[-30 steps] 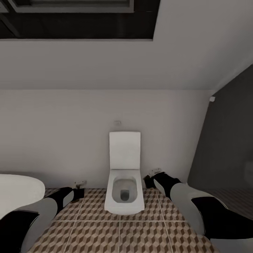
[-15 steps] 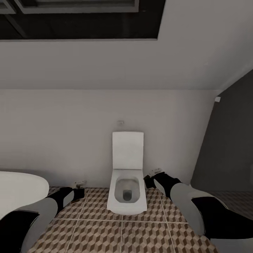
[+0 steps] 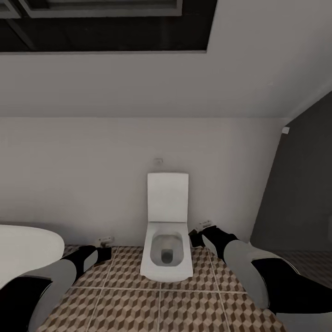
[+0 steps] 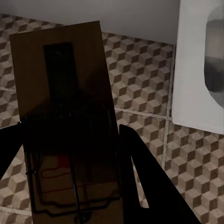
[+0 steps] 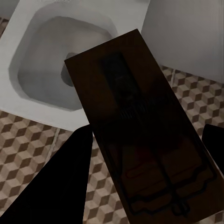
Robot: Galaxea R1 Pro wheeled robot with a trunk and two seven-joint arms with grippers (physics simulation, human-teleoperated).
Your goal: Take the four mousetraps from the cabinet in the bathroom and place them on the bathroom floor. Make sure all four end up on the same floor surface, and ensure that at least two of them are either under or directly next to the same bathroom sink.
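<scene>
Brown wood: one mousetrap is pinched between the left gripper fingers, a second mousetrap is pinched in the right gripper. Both are carried above the patterned floor. A toilet sits at 12 o'clock between the grippers, a bathtub at 9 o'clock. Carry step appears in hand; the sink is still to be found, so a turn of the base is likely needed before lowering and release.

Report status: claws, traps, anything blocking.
Left claw shut on a mousetrap. Right claw shut on a second mousetrap. Both held above the bathroom floor. Toilet dead ahead, bathtub at left.
</scene>
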